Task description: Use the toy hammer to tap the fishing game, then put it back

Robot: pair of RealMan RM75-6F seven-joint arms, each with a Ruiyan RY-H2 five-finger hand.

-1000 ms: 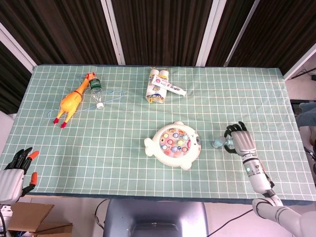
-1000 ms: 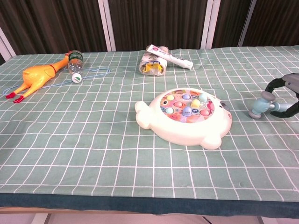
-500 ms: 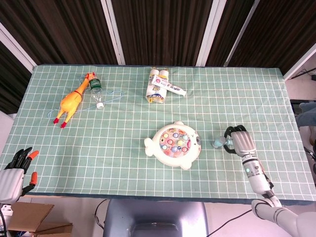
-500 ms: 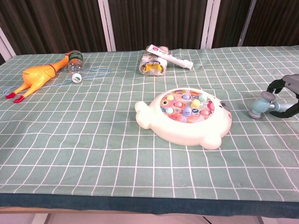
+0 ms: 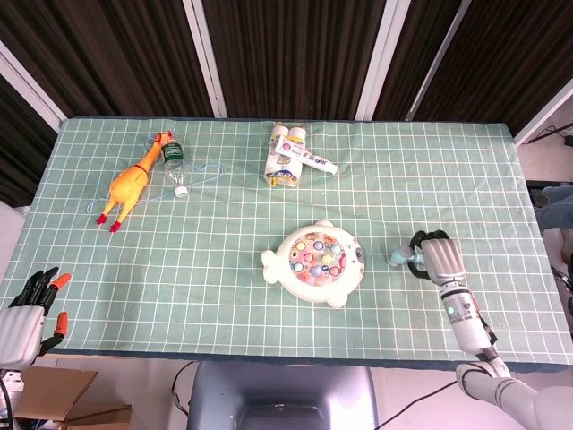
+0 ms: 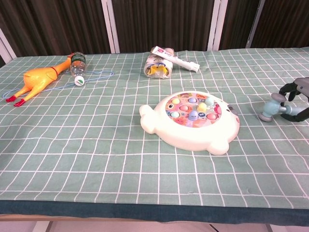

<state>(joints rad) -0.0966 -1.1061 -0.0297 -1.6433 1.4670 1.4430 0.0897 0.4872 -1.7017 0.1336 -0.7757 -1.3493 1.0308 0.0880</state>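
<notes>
Plastic toy hammer (image 6: 271, 108) in right hand (image 5: 439, 257), rounded glossy fishing game (image 6: 192, 120).

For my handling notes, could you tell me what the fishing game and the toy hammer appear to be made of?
Fishing game: probably hard moulded plastic, with a smooth, glossy cream shell and bright coloured fish on top.
Toy hammer: likely plastic too, with a smooth grey-blue head; its handle is mostly hidden inside the right hand, so that part is uncertain.
</notes>
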